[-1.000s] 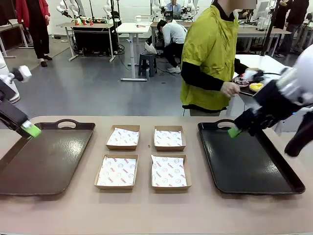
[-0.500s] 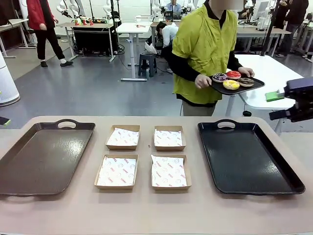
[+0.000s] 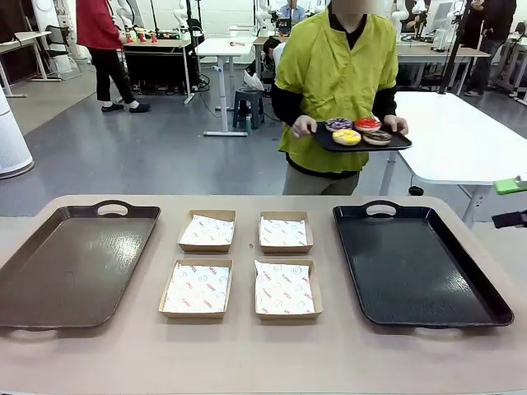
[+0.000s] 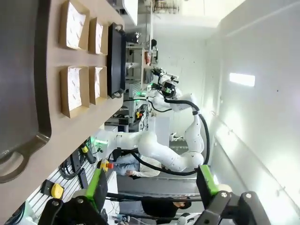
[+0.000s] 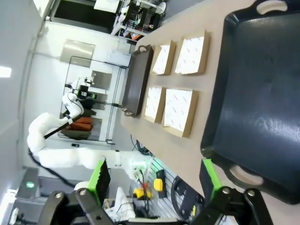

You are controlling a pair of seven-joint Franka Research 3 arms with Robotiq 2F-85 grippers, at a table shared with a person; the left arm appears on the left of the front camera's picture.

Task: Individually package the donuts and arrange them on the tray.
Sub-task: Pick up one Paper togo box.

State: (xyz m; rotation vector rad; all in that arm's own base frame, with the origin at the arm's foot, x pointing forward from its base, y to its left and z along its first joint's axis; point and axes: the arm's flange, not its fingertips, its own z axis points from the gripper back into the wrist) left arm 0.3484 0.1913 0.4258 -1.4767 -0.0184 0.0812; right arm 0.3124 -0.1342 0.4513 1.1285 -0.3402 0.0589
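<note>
Left gripper (image 4: 151,185), black two-finger claw with green pads: jaws wide, holding nothing, still moving, out past the table's side. Right gripper (image 5: 154,180): same build, jaws wide, holding nothing, looking across the long black plastic tray (image 5: 262,93) from beyond its right side.

On the beige tabletop (image 3: 247,354), the black tray sits on the robot's right and a matching brown plastic tray (image 3: 70,263) on its left. Between them are four shallow brown cardboard boxes (image 3: 196,288) lined with printed white paper, two by two, not touching.

The donuts (image 3: 347,137) are off the table, on a small dark serving tray (image 3: 362,148). The person in the yellow-green top (image 3: 338,74) carries it in both hands (image 3: 304,126) at the far side. Purple-brown and red sit at the back, yellow and chocolate in front.
</note>
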